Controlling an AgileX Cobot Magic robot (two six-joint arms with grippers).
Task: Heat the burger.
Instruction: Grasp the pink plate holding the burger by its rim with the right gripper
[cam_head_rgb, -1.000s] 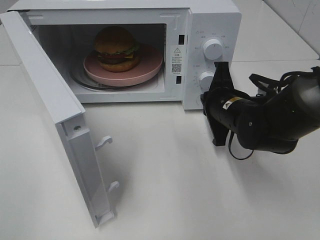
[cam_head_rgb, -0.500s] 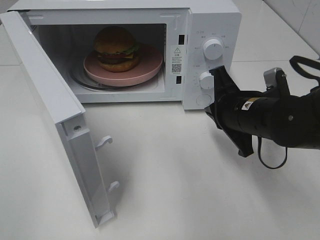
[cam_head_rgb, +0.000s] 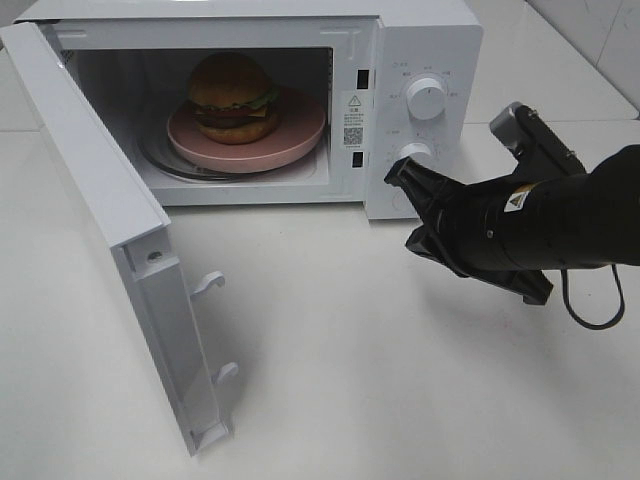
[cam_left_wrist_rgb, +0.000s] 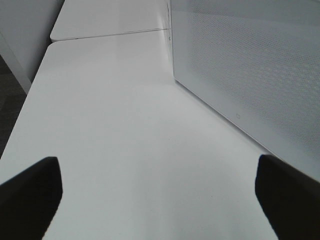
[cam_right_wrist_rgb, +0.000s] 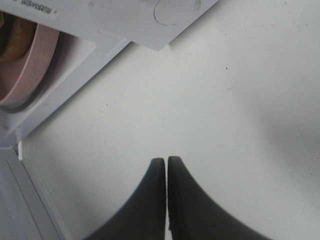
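The burger (cam_head_rgb: 232, 97) sits on a round pink plate (cam_head_rgb: 300, 135) inside the white microwave (cam_head_rgb: 420, 40), whose door (cam_head_rgb: 110, 230) stands wide open to the left. My right gripper (cam_head_rgb: 410, 243) is shut and empty, just in front of the control panel's lower corner, below the lower knob (cam_head_rgb: 414, 155). In the right wrist view its fingers (cam_right_wrist_rgb: 166, 165) are pressed together above the table, with the plate's edge (cam_right_wrist_rgb: 30, 65) and a bit of the burger (cam_right_wrist_rgb: 10, 35) at one side. My left gripper (cam_left_wrist_rgb: 160, 200) is open and empty beside the outer face of the door (cam_left_wrist_rgb: 250, 65).
The upper knob (cam_head_rgb: 427, 98) is on the panel above the lower one. The white table (cam_head_rgb: 380, 380) spreads in front of the microwave. A seam between two tabletops (cam_left_wrist_rgb: 110, 35) runs behind the door. The table's edge (cam_left_wrist_rgb: 25, 100) drops to a dark floor.
My right gripper is still close to the lower knob, but has turned and edged slightly left toward the panel. The burger, plate and door have not moved.
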